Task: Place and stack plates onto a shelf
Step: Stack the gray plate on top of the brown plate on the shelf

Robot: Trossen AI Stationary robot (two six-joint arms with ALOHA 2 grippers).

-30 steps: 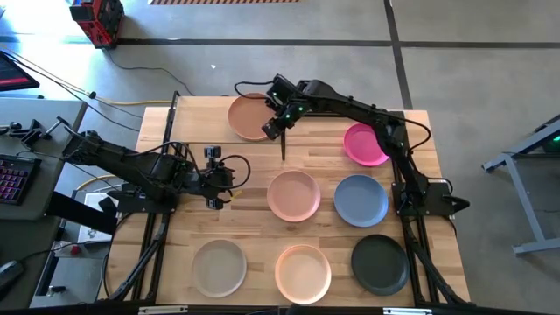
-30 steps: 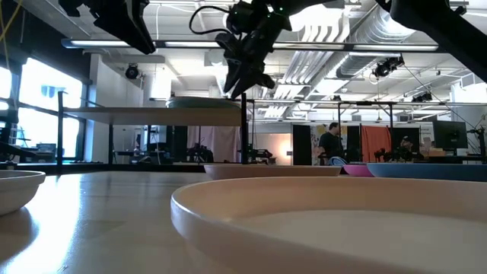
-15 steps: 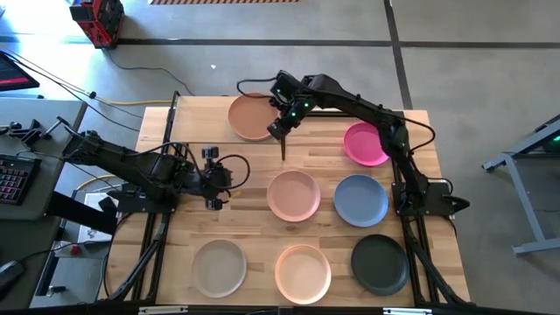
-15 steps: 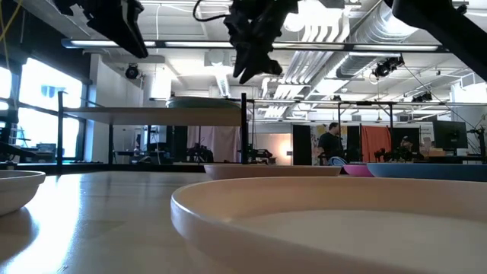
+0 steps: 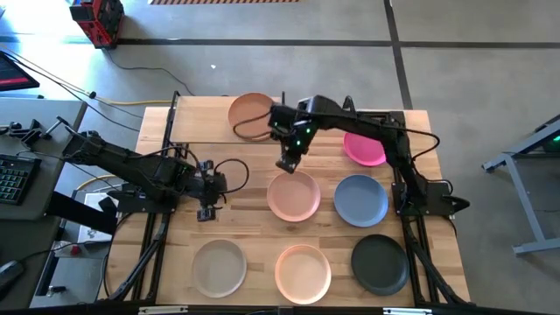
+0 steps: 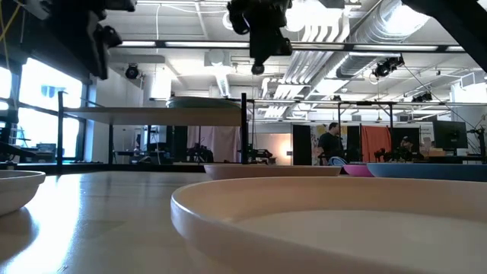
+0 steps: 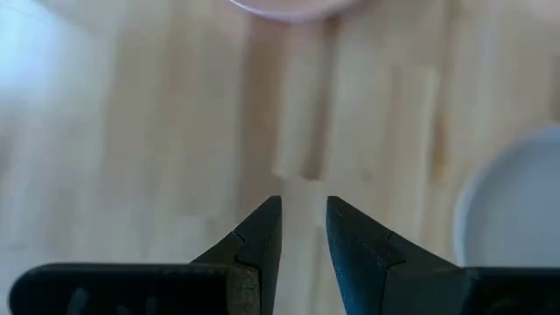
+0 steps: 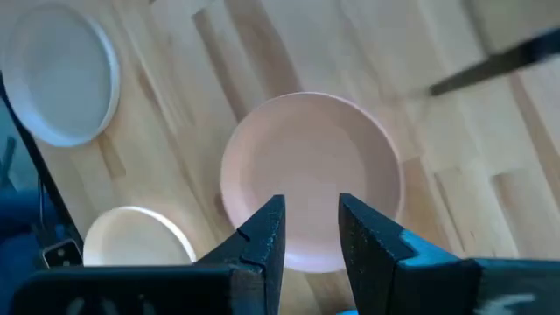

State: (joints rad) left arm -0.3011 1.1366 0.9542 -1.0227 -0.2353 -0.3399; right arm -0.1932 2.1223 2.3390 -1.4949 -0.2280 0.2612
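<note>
Plates, round, shallow and matte, spread over the striped light-wood tabletop (image 5: 166, 262) in loose rows. Terracotta-peach plate (image 5: 248, 114) up on the flat light-wood shelf with thin black posts (image 5: 197, 129), at that board's right end, open board to its left. Magenta plate (image 5: 367, 149) near the tabletop's far right, partly under the right arm. Middle row: salmon-pink plate (image 5: 293, 195) and slate-blue plate (image 5: 360, 199), close but apart. Near row: beige-grey plate (image 5: 219, 267), pale peach plate (image 5: 303, 272) and dark charcoal plate (image 5: 380, 263), all close to the near edge, narrow bare gaps between.

Right end effector (image 5: 286, 164) hanging in the air just beyond the far rim of the salmon-pink plate, fingers narrowly parted, grasping nothing; in its wrist view that plate (image 8: 311, 179) seen directly past the fingertips (image 8: 267, 219), clear wood all around its rim. Left end effector (image 5: 207, 185) over bare planks left of the salmon-pink plate, below the shelf's front edge, fingers slightly apart and empty.

Person (image 6: 332, 143) standing far back in the room.
</note>
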